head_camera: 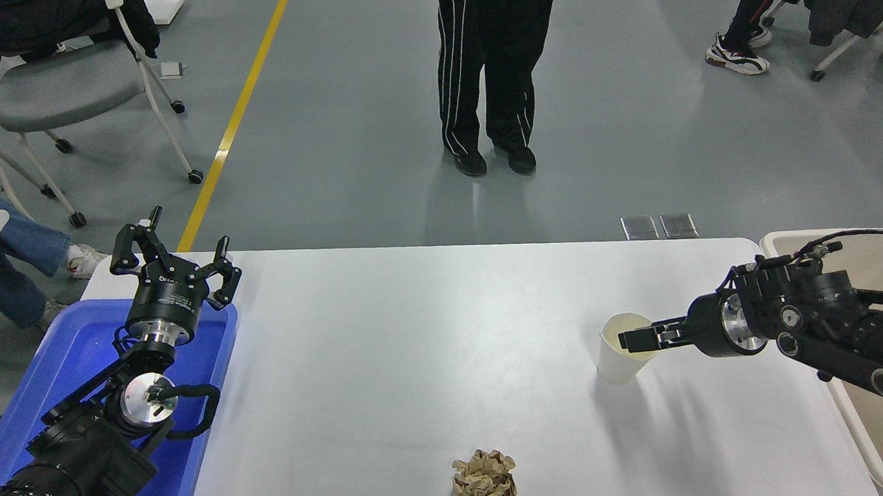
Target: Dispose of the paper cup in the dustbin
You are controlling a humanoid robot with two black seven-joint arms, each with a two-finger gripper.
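One paper ball (pixel 484 479) at the table's (pixel 416 340) near edge; farther back the cup (pixel 622 349) stands upright on the right side, near the bin (pixel 867 437); right gripper (pixel 631 339) reaches over its rim, fingertips at the mouth, grip state cannot be told; left gripper (pixel 174 256) parked over the blue tray (pixel 77 358), fingers spread; person (pixel 489 71) standing beyond.

Bare table (pixel 431 332) runs open from the left edge to the paper cup (pixel 619 348) near the right edge, the only obstacle a crumpled paper ball (pixel 484 478) at the near edge.
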